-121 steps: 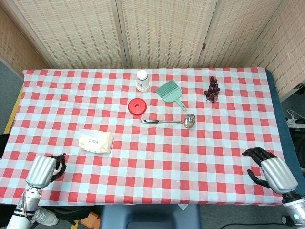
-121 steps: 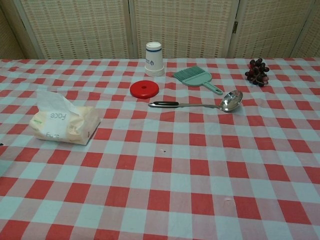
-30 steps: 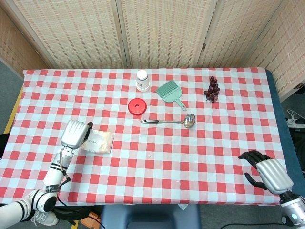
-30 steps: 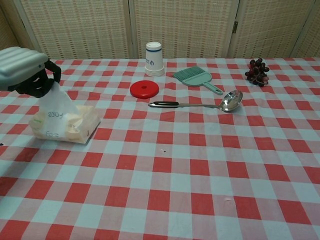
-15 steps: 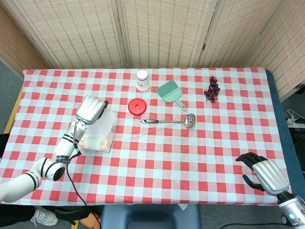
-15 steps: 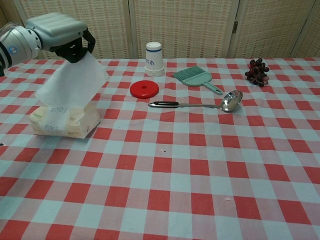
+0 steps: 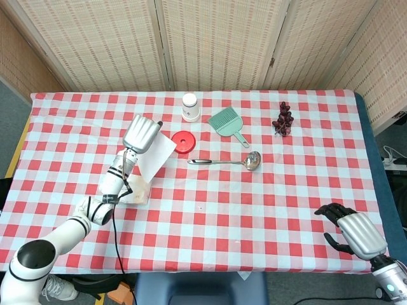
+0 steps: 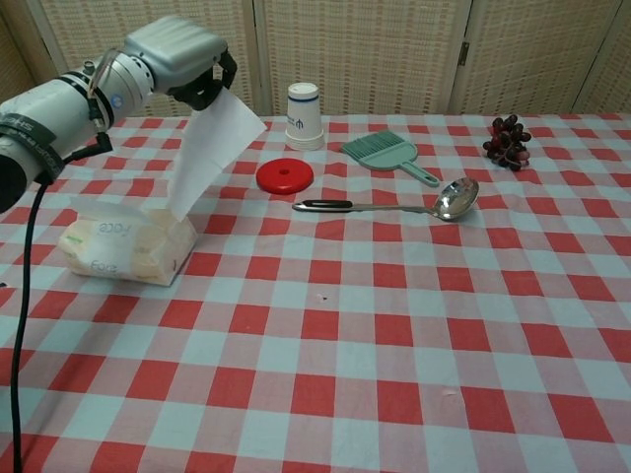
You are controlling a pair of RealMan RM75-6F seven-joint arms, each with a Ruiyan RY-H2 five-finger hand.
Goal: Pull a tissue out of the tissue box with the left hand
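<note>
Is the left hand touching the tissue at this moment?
Touching. In the chest view the left hand pinches the top edge of the tissue, which hangs down toward the tissue box.

A red-and-white checked cloth (image 7: 254,190) fills most of the frame. Left of centre hangs a white tissue (image 8: 212,148), over a pale cream pack (image 8: 123,249) with grey lettering. The left hand (image 8: 182,54) above it is silver-grey with black fingers; the right hand (image 7: 356,232), lower right, is coloured alike. Near the top sit a white cup (image 7: 189,107), a red disc (image 7: 183,142), a pale green brush (image 7: 227,123), a silver ladle (image 7: 232,161) with a black handle, and dark purple grapes (image 7: 282,119). Tan woven screens (image 7: 210,41) stand behind.
</note>
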